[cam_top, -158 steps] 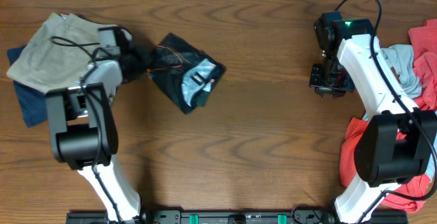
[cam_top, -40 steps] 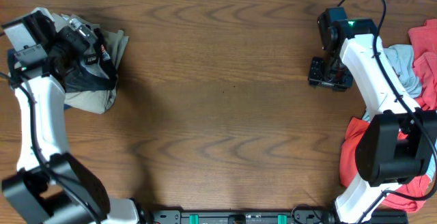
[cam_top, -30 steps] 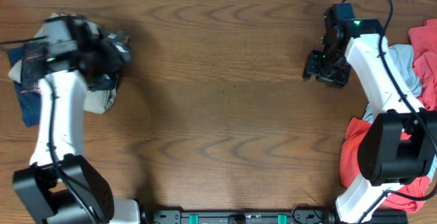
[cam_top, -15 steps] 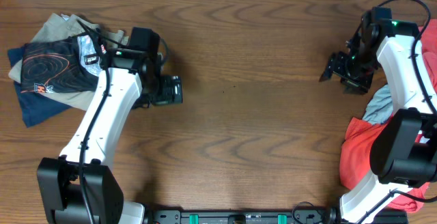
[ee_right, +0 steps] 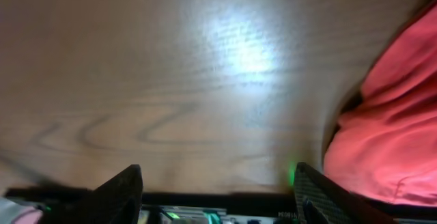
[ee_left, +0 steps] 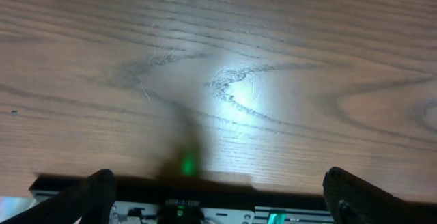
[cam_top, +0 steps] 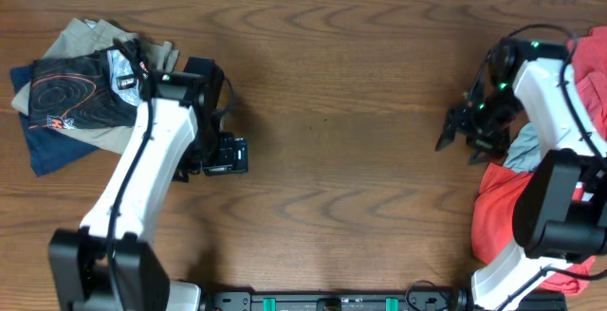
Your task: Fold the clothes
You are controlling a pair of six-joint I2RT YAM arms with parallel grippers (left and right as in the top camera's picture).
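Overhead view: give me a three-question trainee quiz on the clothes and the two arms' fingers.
1. True or false: the black shirt lies folded on top of the stack by the left arm.
2. Pick one: the left arm's fingers hold A) the black shirt, B) nothing, C) a sock.
3. Fill in: the loose pile by the right arm's fingers is mostly ___.
Key: 1 true; 2 B; 3 red.
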